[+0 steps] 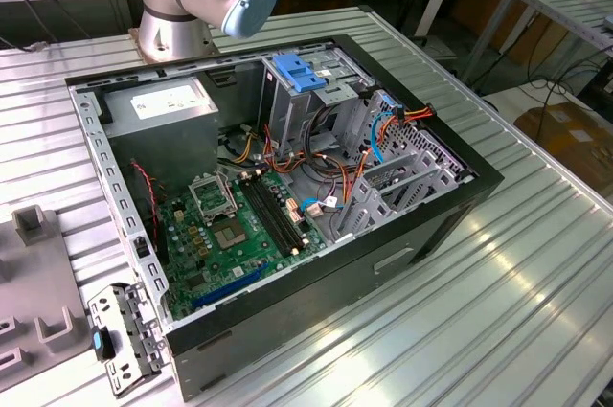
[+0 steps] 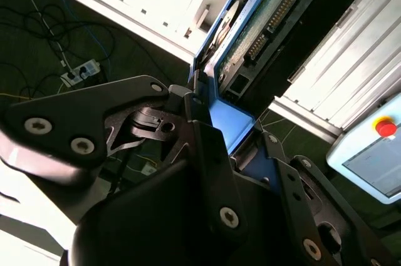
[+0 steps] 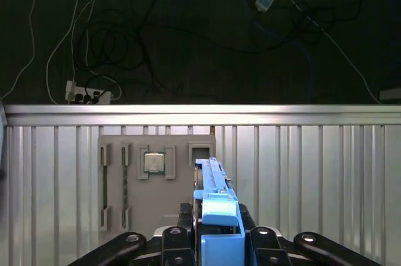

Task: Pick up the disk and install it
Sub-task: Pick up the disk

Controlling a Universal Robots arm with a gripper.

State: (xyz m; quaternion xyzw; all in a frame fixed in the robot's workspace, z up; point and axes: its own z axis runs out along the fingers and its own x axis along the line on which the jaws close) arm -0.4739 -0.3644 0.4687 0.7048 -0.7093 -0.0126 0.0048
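Black two-finger gripper (image 3: 216, 244) is clamped on the disk (image 3: 212, 181), a flat rectangular hard drive in blue plastic rails, held edge-on between the fingers (green circuit-board face (image 2: 266, 19) exposed in the second wrist view). Probably rigid, fairly heavy and slick-sided, with a fragile board; best held by the rails. Grey fixture plate (image 3: 156, 153) lies beyond the fingertips.

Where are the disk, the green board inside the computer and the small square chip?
disk (image 3: 218, 206): first wrist view, on its blue rail.
green board (image 1: 230, 233): exterior view, on the board's middle.
chip (image 3: 153, 163): first wrist view, on its metal top.
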